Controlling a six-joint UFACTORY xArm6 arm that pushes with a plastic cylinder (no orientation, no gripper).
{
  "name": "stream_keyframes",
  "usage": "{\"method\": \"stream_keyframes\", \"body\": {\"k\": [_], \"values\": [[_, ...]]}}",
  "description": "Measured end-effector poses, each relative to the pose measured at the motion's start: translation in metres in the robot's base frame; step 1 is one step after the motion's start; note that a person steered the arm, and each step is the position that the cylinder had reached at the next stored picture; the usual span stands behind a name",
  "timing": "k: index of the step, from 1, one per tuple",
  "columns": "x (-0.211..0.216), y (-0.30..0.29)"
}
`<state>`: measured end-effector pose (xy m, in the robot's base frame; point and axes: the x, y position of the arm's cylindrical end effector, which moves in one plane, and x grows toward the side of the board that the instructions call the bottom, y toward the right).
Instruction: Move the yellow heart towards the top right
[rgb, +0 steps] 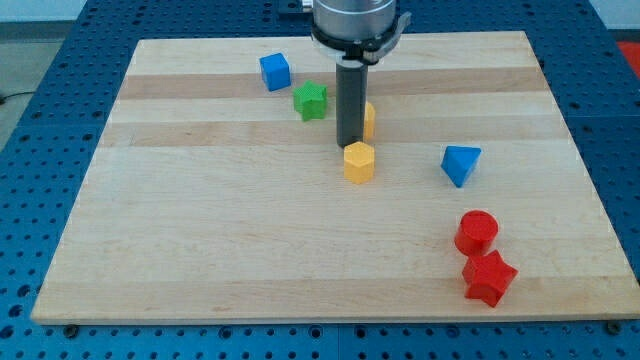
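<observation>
The yellow heart (369, 118) lies near the board's middle top, mostly hidden behind my dark rod; only its right edge shows. My tip (349, 146) rests on the board just left of and below the heart, touching or almost touching the top side of a yellow hexagonal block (359, 162). A green block (311, 101) sits to the rod's left. A second green block seen earlier does not show now; it may be behind the rod.
A blue cube (274, 71) lies at the top left of the green block. A blue triangular block (460, 164) lies to the right. A red cylinder (476, 232) and a red star (488, 279) sit at the lower right. The wooden board (200, 250) ends at a blue pegboard.
</observation>
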<state>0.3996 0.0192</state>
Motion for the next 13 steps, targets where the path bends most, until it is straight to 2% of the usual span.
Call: {"method": "stream_keyframes", "body": {"k": [1,3,5,6,7,8,9,10,11,12,13], "values": [[-0.001,-0.021],[-0.038,0.039],[-0.018,0.061],[-0.033,0.097],[-0.059,0.097],[-0.043,0.072],[-0.054,0.063],[-0.076,0.090],[-0.078,0.084],[-0.027,0.049],[0.018,0.053]]}}
